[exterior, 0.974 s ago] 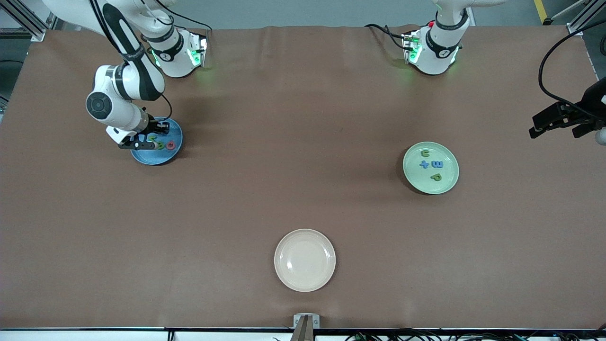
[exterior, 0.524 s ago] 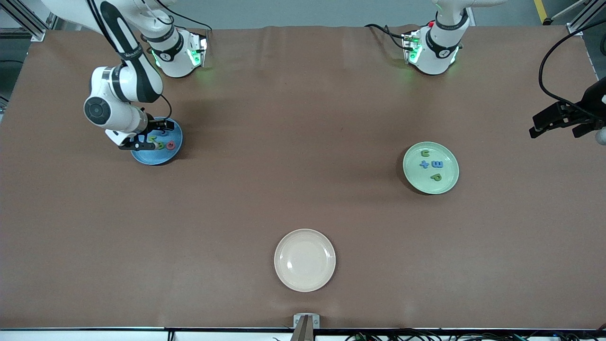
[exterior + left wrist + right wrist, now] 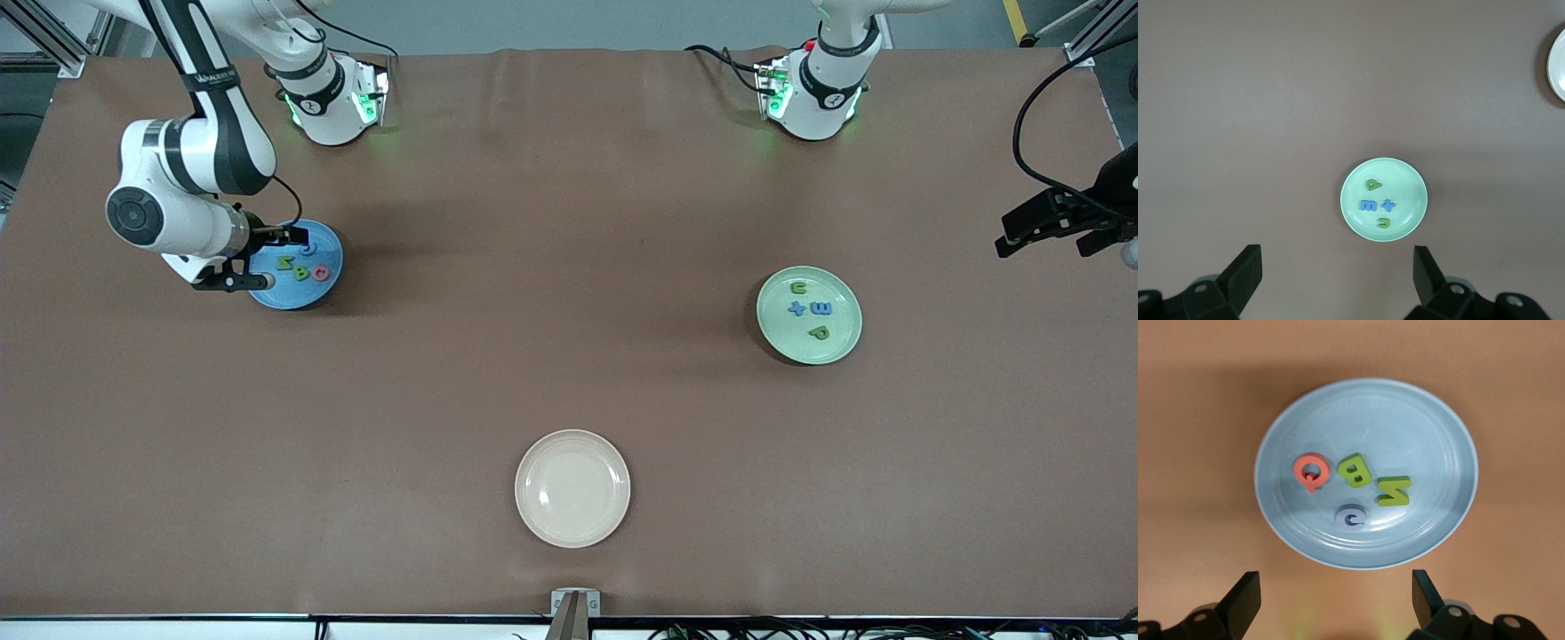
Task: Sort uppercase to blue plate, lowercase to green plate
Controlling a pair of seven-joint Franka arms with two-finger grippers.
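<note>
The blue plate [image 3: 307, 292] sits near the right arm's base and holds a green N [image 3: 285, 262], a green B [image 3: 302, 273] and a red ring-like letter [image 3: 321, 274]. The right wrist view shows the plate [image 3: 1431, 440] with the red letter [image 3: 1311, 471], B [image 3: 1355, 470], N [image 3: 1393, 491] and a blue ring-like letter [image 3: 1351, 517]. My right gripper [image 3: 283, 260] [image 3: 1335, 583] hangs open and empty over the plate's edge. The green plate [image 3: 782, 333] [image 3: 1351, 200] holds u [image 3: 799, 287], t [image 3: 797, 308], m [image 3: 821, 308] and p [image 3: 819, 332]. My left gripper [image 3: 1045, 247] [image 3: 1337, 260] waits open and empty above the table's edge.
A cream plate [image 3: 572, 488] with nothing in it sits near the front camera's edge of the table; its rim also shows in the left wrist view [image 3: 1558, 63]. Cables hang at the left arm's end of the table.
My right arm has swung toward its own end of the table and its open gripper has drawn back from over the blue plate, uncovering the letters. The left arm has not moved.
</note>
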